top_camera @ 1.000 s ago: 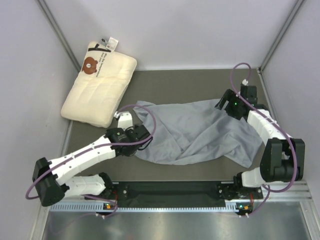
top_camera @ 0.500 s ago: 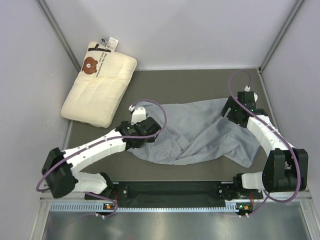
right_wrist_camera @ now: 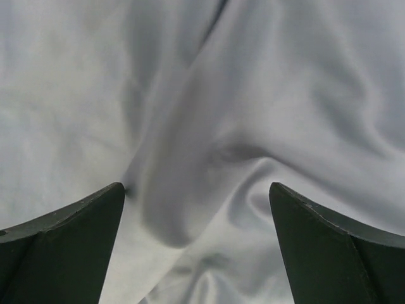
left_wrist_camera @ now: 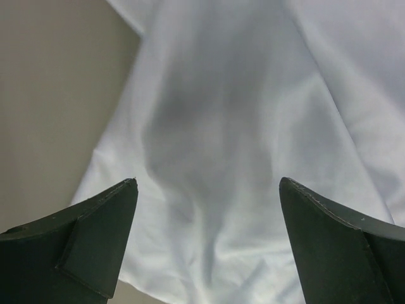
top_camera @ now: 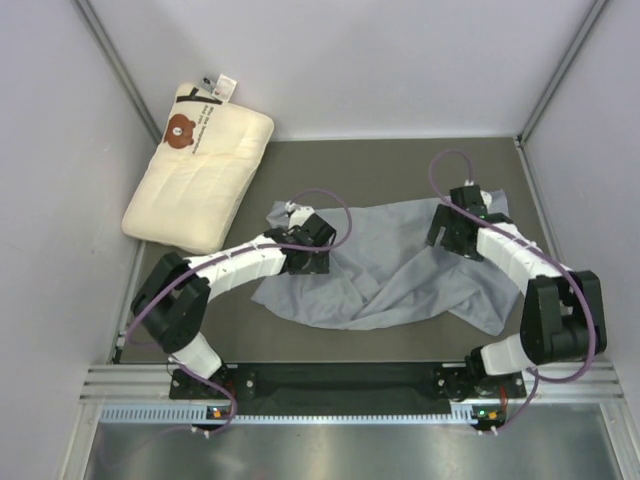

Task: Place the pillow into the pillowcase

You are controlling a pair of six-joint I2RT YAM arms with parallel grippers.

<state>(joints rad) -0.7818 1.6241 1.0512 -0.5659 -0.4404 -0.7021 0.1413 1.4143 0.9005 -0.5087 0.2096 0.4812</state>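
The cream pillow (top_camera: 200,175) with the bear print lies at the back left, against the wall. The grey-blue pillowcase (top_camera: 390,265) lies crumpled across the middle of the mat. My left gripper (top_camera: 312,250) is open over the pillowcase's left end, with folds of the case (left_wrist_camera: 221,139) between its fingers and nothing held. My right gripper (top_camera: 447,232) is open over the case's right end, above a raised fold (right_wrist_camera: 209,158), also empty.
Grey walls close in on the left, back and right. The dark mat (top_camera: 400,170) shows bare behind the pillowcase. A black rail (top_camera: 340,380) runs along the near edge by the arm bases.
My left gripper has moved right and back over the pillowcase's left end. My right gripper has shifted toward the near edge over the right end. The case is about as wide as before.
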